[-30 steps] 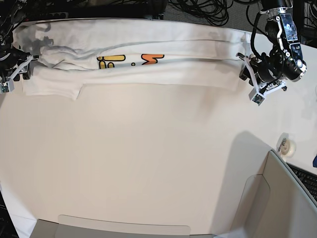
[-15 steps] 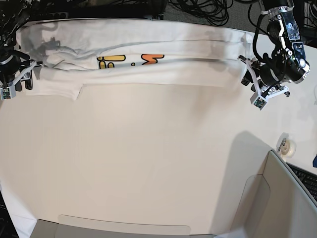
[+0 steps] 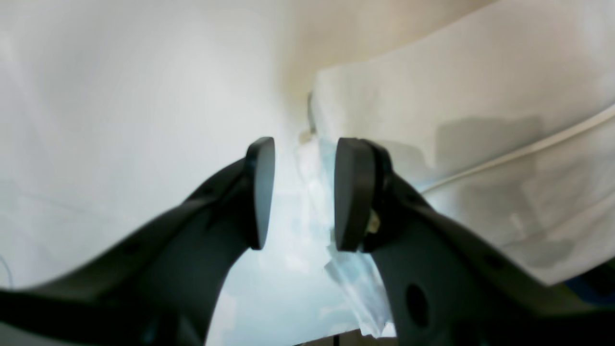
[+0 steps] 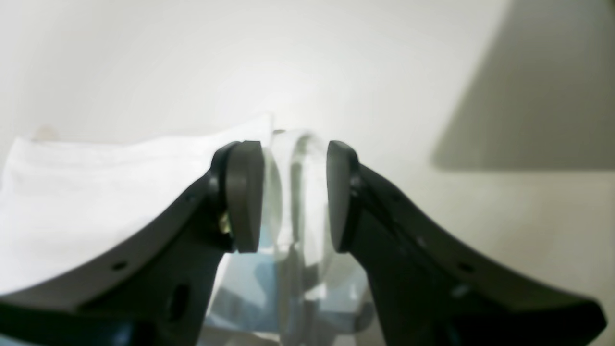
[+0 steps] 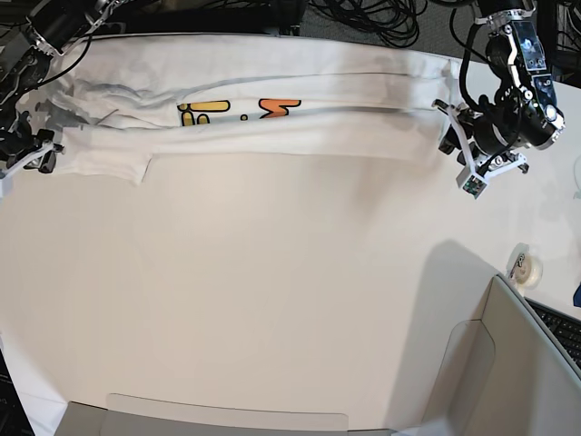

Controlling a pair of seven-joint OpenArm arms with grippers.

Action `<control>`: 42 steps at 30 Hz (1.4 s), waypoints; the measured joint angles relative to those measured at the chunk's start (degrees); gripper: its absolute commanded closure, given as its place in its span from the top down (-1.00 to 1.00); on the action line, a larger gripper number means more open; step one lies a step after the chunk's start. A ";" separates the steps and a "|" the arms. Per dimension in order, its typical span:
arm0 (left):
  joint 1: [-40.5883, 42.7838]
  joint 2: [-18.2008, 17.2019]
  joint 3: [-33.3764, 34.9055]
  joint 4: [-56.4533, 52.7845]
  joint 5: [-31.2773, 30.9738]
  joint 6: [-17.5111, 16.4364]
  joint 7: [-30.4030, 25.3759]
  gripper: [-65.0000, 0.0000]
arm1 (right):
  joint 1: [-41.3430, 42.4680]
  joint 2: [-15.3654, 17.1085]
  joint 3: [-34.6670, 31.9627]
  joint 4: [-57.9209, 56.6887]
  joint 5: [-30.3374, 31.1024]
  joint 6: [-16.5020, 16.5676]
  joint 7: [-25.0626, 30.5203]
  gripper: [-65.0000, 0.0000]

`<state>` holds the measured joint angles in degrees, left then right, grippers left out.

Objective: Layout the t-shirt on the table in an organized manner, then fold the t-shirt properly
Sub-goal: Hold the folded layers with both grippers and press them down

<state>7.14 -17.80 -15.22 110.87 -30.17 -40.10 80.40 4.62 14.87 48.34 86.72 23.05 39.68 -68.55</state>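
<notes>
Your white cloth t-shirt with yellow and orange cartoon letters (image 5: 245, 109) lies as one long folded band along the far side of the big white counter (image 5: 272, 300), so its long way runs from one arm to the other. Each arm sits at one end of it. The left gripper (image 5: 465, 150) is just off the shirt's end on the right of the base view, and in its wrist view the cloth edge lies just ahead and to the right of its jaws. The right gripper (image 5: 36, 156) is at the other end, near the sleeve, and in its wrist view the shirt lies to the left of its jaws. Both arms look about as near, so the next pull or fold needs both ends together, I think.

The left jaws stand a little apart with nothing gripped between them. The right jaws also stand a little apart and hold nothing.

Most of the print is tucked into the fold, so you only see bits of letters. The right gripper is half cut off at the picture's edge. Both wrist views are blurry
</notes>
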 measured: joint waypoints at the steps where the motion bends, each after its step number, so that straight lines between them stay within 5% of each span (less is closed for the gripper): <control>1: 0.00 0.02 0.17 0.02 -0.04 0.00 -0.02 -0.35 | 0.00 0.02 -0.04 0.00 -0.04 0.00 0.00 -0.30; 12: -0.15 0.15 0.24 -0.15 -0.04 0.00 -0.04 -0.35 | -0.11 0.33 0.02 5.88 7.02 0.00 -0.31 -0.31; 24: -0.15 0.92 0.46 -0.22 -0.02 0.00 -0.04 -0.35 | 5.73 0.13 -1.27 -10.49 6.43 0.00 -0.26 -0.31; 42: 0.02 0.94 0.46 -0.22 -0.02 0.00 -0.02 -0.35 | 4.79 0.74 0.15 -10.62 3.08 -1.70 4.50 -0.32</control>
<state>7.16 -16.86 -14.76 110.65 -30.20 -40.10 80.38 9.41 15.62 48.49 76.09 26.13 37.98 -64.05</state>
